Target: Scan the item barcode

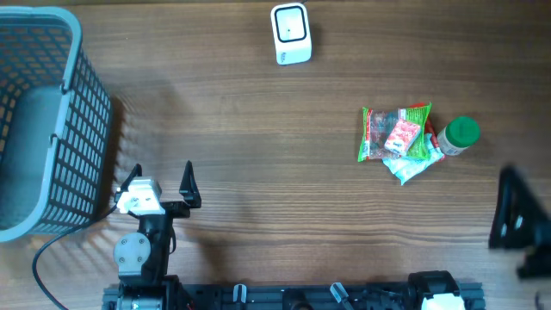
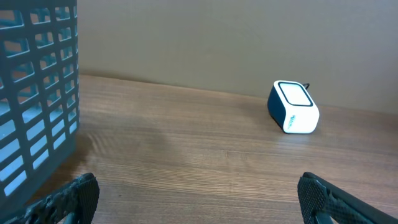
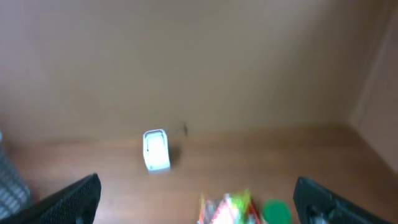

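Note:
The white barcode scanner [image 1: 290,34] stands at the table's far middle, also in the left wrist view [image 2: 292,107] and, blurred, in the right wrist view [image 3: 155,149]. The items lie at the right: a pile of colourful snack packets [image 1: 396,133] with a green-capped bottle [image 1: 458,136] touching its right side. Both show blurred in the right wrist view, the packets [image 3: 227,206] and the bottle [image 3: 275,210]. No barcode is visible. My left gripper [image 1: 162,176] [image 2: 199,199] stands open and empty near the front left. My right gripper [image 1: 516,211] [image 3: 196,193] is open and empty at the right edge, nearer the front than the items.
A tall grey mesh basket [image 1: 43,120] fills the left side, close to my left gripper; its wall [image 2: 31,93] shows in the left wrist view. A black cable [image 1: 43,267] runs along the front left. A beige wall stands behind the scanner.

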You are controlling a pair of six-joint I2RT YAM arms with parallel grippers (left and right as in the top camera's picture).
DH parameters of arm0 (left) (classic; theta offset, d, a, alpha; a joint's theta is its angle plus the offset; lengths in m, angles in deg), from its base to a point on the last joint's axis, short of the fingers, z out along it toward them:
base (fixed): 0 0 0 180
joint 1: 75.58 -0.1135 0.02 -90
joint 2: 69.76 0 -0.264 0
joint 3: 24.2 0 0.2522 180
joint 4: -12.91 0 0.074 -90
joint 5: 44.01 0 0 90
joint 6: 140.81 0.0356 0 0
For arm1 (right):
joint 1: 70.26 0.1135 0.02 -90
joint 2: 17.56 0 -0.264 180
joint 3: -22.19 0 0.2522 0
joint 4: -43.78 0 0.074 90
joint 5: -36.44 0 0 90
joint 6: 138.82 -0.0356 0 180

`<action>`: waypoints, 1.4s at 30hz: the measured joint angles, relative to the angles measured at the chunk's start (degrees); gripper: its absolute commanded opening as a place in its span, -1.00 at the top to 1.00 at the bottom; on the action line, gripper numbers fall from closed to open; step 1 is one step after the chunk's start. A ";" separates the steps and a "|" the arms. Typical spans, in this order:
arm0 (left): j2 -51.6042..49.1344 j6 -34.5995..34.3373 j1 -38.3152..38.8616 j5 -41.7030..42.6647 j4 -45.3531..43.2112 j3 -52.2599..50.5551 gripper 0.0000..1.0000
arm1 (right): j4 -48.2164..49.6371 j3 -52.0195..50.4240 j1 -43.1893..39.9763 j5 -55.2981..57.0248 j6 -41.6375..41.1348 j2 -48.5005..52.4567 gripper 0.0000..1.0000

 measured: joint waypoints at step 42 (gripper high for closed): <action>0.00 0.02 0.00 0.00 0.02 0.02 -1.00 | 94.25 -104.85 0.00 -4.96 -3.26 -42.01 -0.99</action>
